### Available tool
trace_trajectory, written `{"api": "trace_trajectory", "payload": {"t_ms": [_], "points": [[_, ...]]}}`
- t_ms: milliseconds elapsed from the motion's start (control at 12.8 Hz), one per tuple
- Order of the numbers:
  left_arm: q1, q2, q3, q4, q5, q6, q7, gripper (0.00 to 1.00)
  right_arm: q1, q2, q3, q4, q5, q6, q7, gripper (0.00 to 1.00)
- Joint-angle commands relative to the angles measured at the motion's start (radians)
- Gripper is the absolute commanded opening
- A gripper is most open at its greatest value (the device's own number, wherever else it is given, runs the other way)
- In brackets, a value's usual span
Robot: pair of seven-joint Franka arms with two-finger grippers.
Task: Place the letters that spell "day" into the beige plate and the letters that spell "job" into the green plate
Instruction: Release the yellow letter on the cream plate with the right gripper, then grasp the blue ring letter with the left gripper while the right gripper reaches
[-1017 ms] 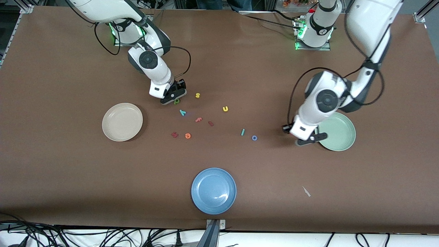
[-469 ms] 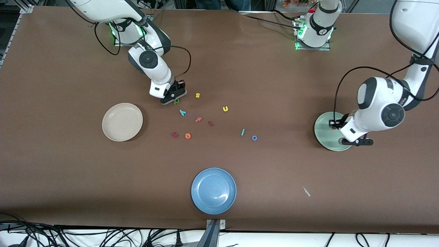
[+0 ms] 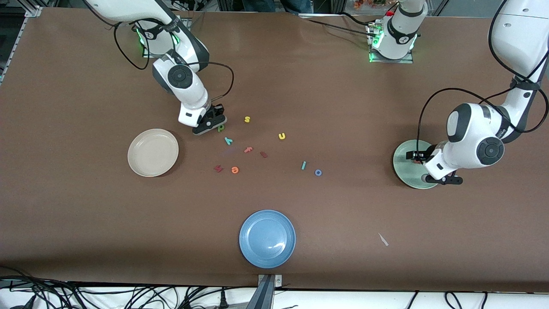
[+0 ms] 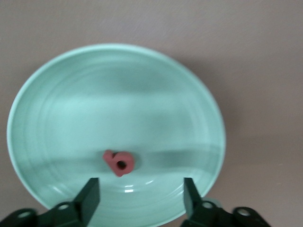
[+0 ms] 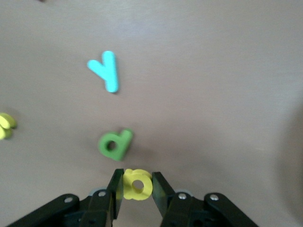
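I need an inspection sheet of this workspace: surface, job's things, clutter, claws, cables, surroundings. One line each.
Surface: brown table, a small pale scrap on it.
Job's things: pink b lies in green plate; beige plate holds nothing; green d, teal y, teal j, blue o on table.
Clutter: blue plate, yellow s, yellow u, orange e.
Claws: left claw open over green plate; right claw shut on yellow a.
Cables: black loops on both arms.
Surroundings: loose cables at the table edge nearest the front camera.
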Motion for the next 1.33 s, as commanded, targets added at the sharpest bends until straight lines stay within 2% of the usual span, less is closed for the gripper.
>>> {"api": "trace_trajectory", "payload": {"t_ms": [0,156,235,313,469,704,782,860,939,1017,1251], "points": [[-0.115,0.008,0.001,0.074,0.004,-0.009,-0.163,1.0,-0.054,-0.075,-0.009,0.07,0.012,-0.183,-0.158,0.25],[-0.21,0.031,0.001,0.135,-0.032,-0.009,-0.352,1.0,-0.068,-0.103,-0.032,0.183,0.116,-0.341,-0.329,0.25],[-0.262,0.043,0.001,0.161,-0.086,-0.008,-0.419,1.0,-0.09,-0.103,-0.068,0.237,0.158,-0.404,-0.45,0.25],[-0.307,0.065,0.001,0.186,-0.127,-0.006,-0.491,1.0,-0.101,-0.102,-0.122,0.265,0.173,-0.421,-0.547,0.25],[-0.382,0.115,0.002,0.245,-0.123,0.013,-0.643,1.0,-0.113,-0.092,-0.206,0.282,0.173,-0.42,-0.707,0.26],[-0.435,0.166,0.004,0.261,-0.123,0.017,-0.711,1.0,-0.13,-0.073,-0.245,0.282,0.173,-0.408,-0.781,0.3],[-0.442,0.175,0.004,0.261,-0.123,0.049,-0.74,1.0,-0.13,-0.069,-0.245,0.282,0.172,-0.408,-0.781,0.37],[-0.447,0.177,0.004,0.261,-0.121,0.093,-0.763,1.0,-0.13,-0.068,-0.245,0.282,0.173,-0.404,-0.781,0.53],[-0.447,0.177,0.005,0.261,-0.121,0.096,-0.771,1.0,-0.13,-0.068,-0.245,0.282,0.173,-0.404,-0.781,0.63],[-0.449,0.18,0.007,0.26,-0.123,0.096,-0.773,1.0,-0.13,-0.069,-0.245,0.282,0.172,-0.404,-0.775,0.69],[-0.496,0.201,0.03,0.261,-0.115,0.103,-0.881,0.99,-0.128,-0.069,-0.227,0.297,0.173,-0.414,-0.72,0.7]]}}
